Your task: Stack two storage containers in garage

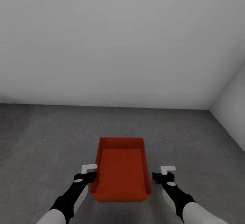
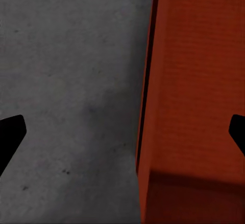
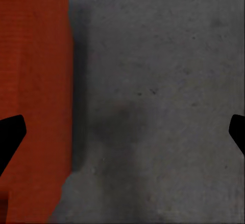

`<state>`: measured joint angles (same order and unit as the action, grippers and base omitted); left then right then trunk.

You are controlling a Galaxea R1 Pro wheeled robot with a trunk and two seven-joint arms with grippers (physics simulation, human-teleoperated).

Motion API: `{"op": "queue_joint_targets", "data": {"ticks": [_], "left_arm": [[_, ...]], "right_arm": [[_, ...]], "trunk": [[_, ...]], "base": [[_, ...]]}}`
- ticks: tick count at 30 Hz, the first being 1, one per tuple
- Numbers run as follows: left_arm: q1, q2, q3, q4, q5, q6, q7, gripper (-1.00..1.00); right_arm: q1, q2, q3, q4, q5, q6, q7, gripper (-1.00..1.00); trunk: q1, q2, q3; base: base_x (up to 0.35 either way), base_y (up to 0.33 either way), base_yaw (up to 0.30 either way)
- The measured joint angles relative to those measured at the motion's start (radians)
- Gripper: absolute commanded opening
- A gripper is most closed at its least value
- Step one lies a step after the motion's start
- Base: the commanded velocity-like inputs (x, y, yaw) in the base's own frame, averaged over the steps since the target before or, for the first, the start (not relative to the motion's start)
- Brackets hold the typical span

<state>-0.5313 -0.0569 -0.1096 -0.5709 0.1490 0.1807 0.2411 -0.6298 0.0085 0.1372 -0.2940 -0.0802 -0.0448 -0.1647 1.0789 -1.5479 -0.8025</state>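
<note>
- Head view: dark grey floor (image 1: 44,138) meets plain pale grey walls (image 1: 122,40); a side wall runs in at 3 o'clock. One red-orange storage container (image 1: 120,169) sits open-top on the floor at 6 o'clock, between the left gripper (image 1: 91,173) and right gripper (image 1: 160,175).
- Left wrist view: fingers (image 2: 11,134) spread apart, straddling the container's side wall; nothing gripped.
- Right wrist view: fingers (image 3: 11,134) released, one over the container, one over bare floor.

Head camera looks forward and down from well above; both wrist cameras face down, close over the floor (image 1: 190,138); all share the red container (image 1: 121,169).
</note>
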Motion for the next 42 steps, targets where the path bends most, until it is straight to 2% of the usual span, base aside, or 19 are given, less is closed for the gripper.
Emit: {"op": "queue_joint_targets", "data": {"ticks": [4,8,19,42], "left_arm": [[0.001,0.0,0.0,0.0,0.0,-0.001,0.0,1.0],[0.0,0.001,0.0,0.0,0.0,-0.001,0.0,1.0],[0.0,-0.002,0.0,0.0,0.0,-0.001,0.0,1.0],[0.001,-0.002,0.0,0.003,0.0,-0.001,0.0,1.0]], "right_arm": [[0.0,-0.022,0.0,-0.001,-0.001,-0.001,0.002,1.0],[0.0,-0.024,0.0,-0.001,-0.001,-0.002,-0.005,1.0],[0.0,-0.013,0.003,-0.001,0.002,-0.002,-0.009,1.0],[0.0,-0.013,0.004,0.0,-0.001,0.01,-0.005,1.0]], "trunk": [[-0.015,0.028,0.013],[-0.031,0.056,0.025],[-0.073,0.133,0.06],[-0.161,0.294,0.132]], "base": [[0.0,0.0,0.0],[0.0,0.0,0.0],[0.0,0.0,0.0],[0.0,0.0,0.0]]}}
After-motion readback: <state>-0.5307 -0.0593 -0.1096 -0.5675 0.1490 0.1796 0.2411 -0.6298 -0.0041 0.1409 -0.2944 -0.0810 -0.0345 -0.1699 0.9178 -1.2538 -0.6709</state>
